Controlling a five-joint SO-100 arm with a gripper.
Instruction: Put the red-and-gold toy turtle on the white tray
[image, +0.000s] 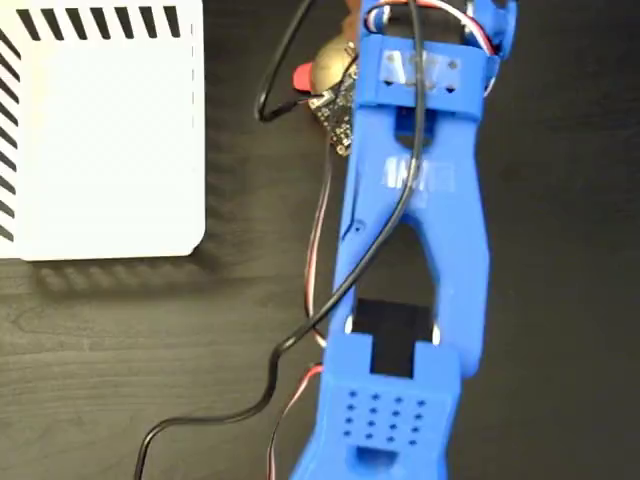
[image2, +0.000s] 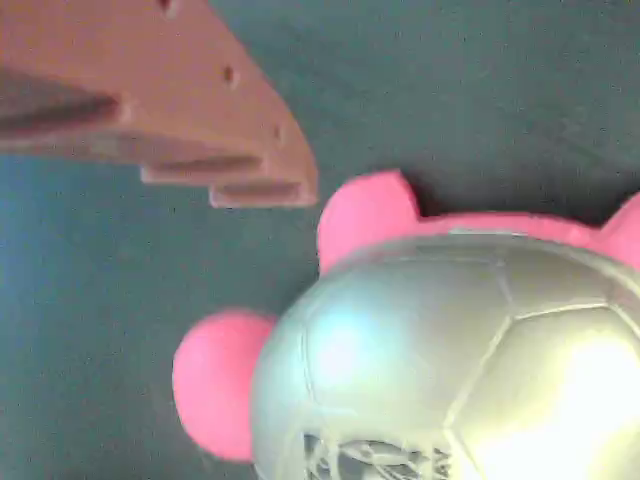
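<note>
- Fingers: only one finger (image2: 170, 100) shows in the wrist view, a flat stepped piece slanting from the upper left; the other is out of frame, so I cannot tell how wide the jaws stand.
- That finger ends just above the red-and-gold toy turtle (image2: 440, 370), clear of its shell; contact cannot be judged.
- Blue arm (image: 410, 240) in the fixed view stretches from the table's near edge straight toward the far edge, wrist at the top, its gripper hidden beneath.
- Turtle (image: 325, 68) peeks out at the left of the wrist, near the far edge of the dark wood table (image: 120, 350), mostly covered by the arm.
- White tray (image: 100, 140) lies at the far left corner, well apart from the turtle.
- Black cable (image: 290, 340) trails along the arm.
</note>
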